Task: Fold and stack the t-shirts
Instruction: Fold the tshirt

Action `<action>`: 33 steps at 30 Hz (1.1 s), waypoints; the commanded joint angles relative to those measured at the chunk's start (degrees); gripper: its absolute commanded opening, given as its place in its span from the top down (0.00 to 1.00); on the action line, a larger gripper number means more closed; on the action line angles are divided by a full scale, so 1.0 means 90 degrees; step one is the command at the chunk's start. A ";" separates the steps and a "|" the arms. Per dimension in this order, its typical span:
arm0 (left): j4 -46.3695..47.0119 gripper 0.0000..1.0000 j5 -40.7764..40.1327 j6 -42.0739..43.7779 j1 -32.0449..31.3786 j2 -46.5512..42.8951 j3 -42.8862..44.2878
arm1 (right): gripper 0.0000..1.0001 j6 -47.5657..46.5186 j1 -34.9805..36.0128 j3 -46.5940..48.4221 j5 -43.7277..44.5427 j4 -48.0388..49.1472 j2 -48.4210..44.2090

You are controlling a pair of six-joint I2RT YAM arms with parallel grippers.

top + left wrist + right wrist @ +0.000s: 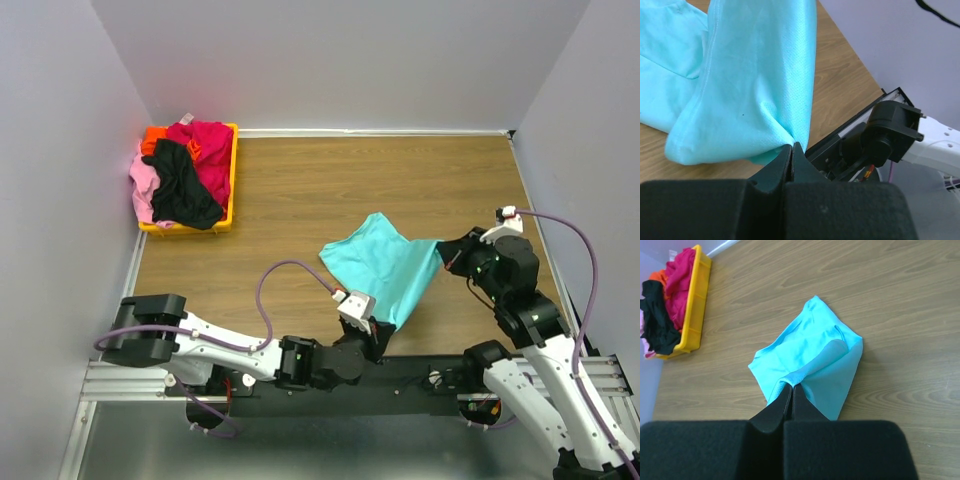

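The wooden table carries a yellow bin in its far left corner (heaped with shirts) and the turquoise t-shirt, partly resting on it.

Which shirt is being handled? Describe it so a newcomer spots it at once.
On the wooden table, look near right, away from the yellow bin in the far left corner. The turquoise shirt is there, pinched at its edges by the left pincer and right pincer. It is the only shirt outside the bin, and the only turquoise one.
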 commanded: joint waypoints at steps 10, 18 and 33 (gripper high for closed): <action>0.2153 1.00 0.1136 0.0813 0.0850 0.0560 -0.0366 | 0.99 0.0057 0.0017 0.0021 0.0515 0.0630 0.0612; 0.3110 1.00 0.1517 0.0745 0.1542 0.0326 -0.1040 | 0.99 0.0097 0.0017 0.0119 0.0759 0.1011 0.1237; 0.3550 1.00 0.2200 0.0628 0.2617 0.0150 -0.1469 | 1.00 -0.0001 0.0017 0.0783 0.0653 0.1879 0.2759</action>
